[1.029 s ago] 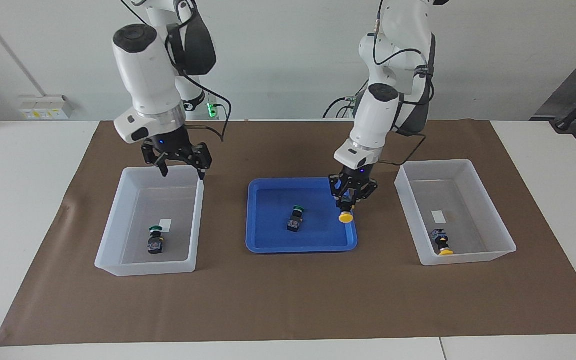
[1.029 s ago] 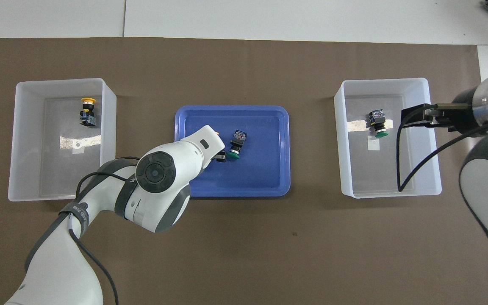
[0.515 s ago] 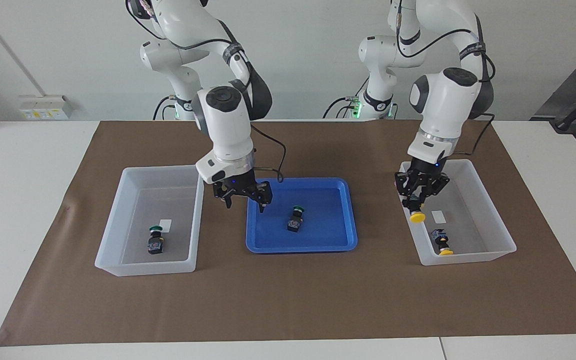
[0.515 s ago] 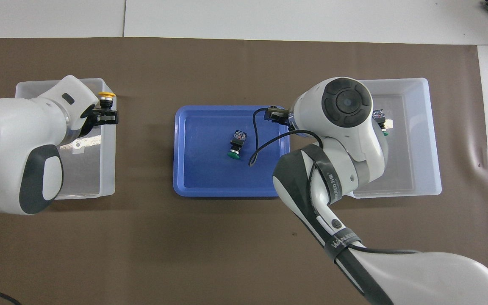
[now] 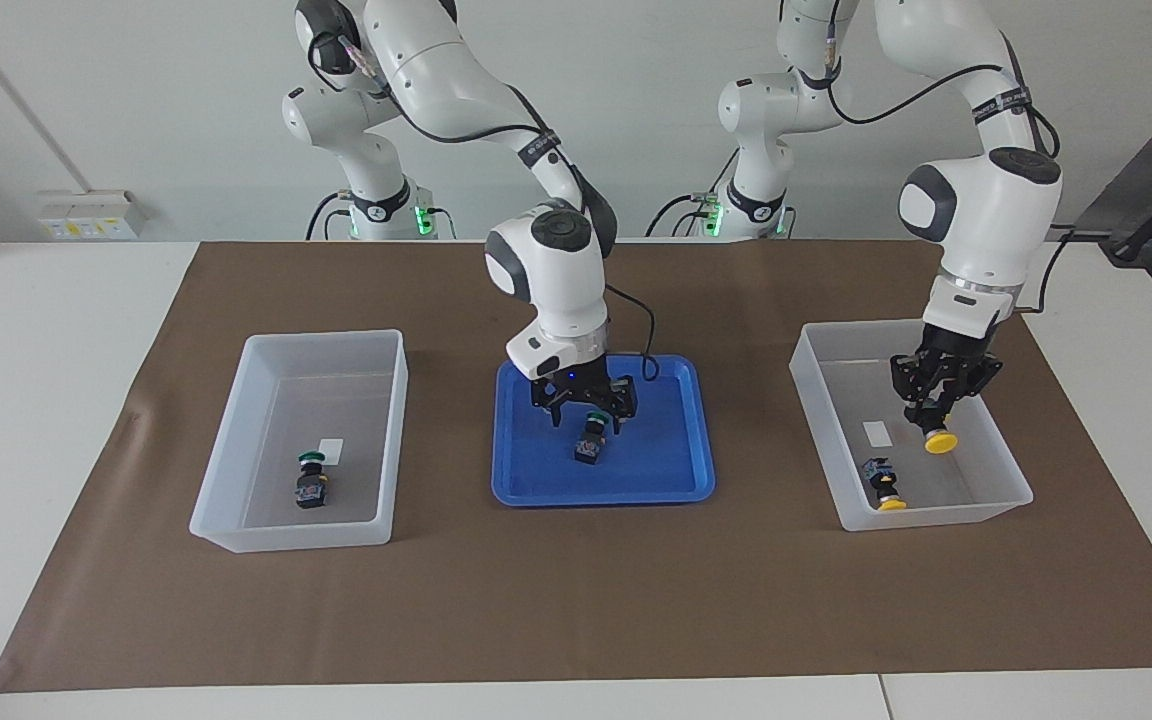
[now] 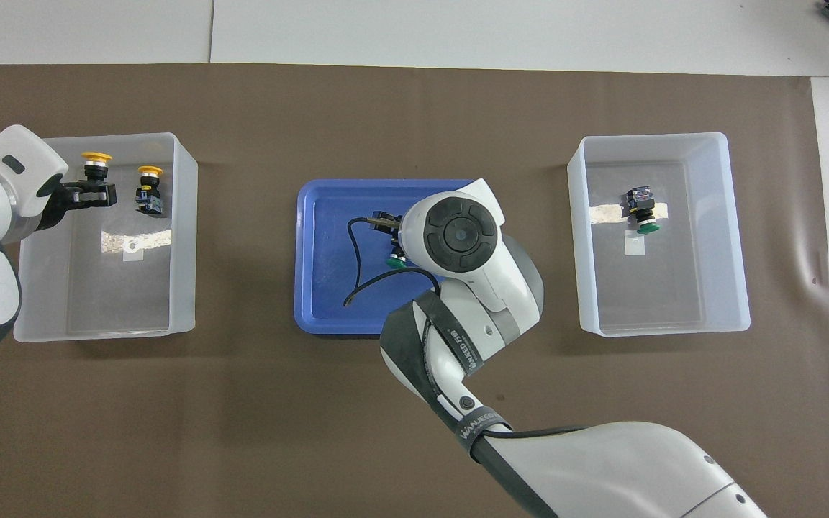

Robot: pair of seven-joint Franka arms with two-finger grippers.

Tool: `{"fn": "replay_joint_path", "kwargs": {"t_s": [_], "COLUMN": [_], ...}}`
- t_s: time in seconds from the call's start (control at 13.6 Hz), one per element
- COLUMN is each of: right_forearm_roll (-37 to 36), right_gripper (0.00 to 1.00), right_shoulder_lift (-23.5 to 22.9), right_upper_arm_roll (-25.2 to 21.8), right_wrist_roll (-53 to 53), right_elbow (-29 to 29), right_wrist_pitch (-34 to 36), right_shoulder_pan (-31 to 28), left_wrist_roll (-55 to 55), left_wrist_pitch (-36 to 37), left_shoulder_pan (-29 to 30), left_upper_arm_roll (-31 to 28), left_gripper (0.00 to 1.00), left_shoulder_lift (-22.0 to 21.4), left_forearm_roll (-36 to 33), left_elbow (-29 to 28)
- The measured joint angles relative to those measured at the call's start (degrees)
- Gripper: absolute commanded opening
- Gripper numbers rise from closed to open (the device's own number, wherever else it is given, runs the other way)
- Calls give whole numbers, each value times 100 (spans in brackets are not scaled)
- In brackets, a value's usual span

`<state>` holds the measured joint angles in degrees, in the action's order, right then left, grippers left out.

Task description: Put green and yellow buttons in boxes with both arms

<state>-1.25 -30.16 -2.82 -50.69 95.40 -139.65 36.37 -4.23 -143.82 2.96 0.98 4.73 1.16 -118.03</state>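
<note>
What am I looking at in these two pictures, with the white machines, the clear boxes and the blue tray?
These are two robot arms at a table, each ending in a two-finger gripper. One picture faces them from across the table; the other looks down from above their own end.

On brown paper lie a blue tray and two clear boxes. The left gripper holds a yellow-capped button over the box at its end, where another yellow button already lies. The right gripper, open, hangs just over a green button in the tray. The other box holds one green button.
</note>
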Motion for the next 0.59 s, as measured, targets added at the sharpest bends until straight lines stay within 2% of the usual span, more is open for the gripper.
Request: {"fn": "replay_joint_path", "kwargs": {"t_s": [0.15, 0.22, 0.37, 0.44, 0.51, 0.59], "right_forearm_roll": [-3, -4, -3, -2, -2, -2], "right_gripper": [100, 89, 47, 31, 2, 0], "right_shoulder_lift": [-132, -163, -174, -174, -175, -176], "right_upper_arm_roll": [-2, -5, -6, -6, -5, -4], "right_wrist_roll": [0, 0, 0, -1, -5, -11], "right_elbow": [7, 20, 31, 40, 70, 105], "right_wrist_pitch": [-51, -90, -99, -99, -99, -99], "right_shoulder_pan": [5, 4, 4, 4, 7, 20], "left_wrist_roll": [0, 0, 0, 0, 0, 0], "left_wrist_pitch": [-57, -71, -270, -383, -447, -491], "left_shoulder_pan": [72, 87, 104, 106, 112, 132], "left_upper_arm_roll": [5, 8, 23, 25, 25, 25], "left_gripper": [0, 0, 0, 0, 0, 0], "left_shoulder_lift": [164, 277, 550, 676, 787, 882], "left_forearm_roll": [11, 51, 199, 261, 290, 303], "left_elbow": [-3, -3, -3, 0, 5, 13]}}
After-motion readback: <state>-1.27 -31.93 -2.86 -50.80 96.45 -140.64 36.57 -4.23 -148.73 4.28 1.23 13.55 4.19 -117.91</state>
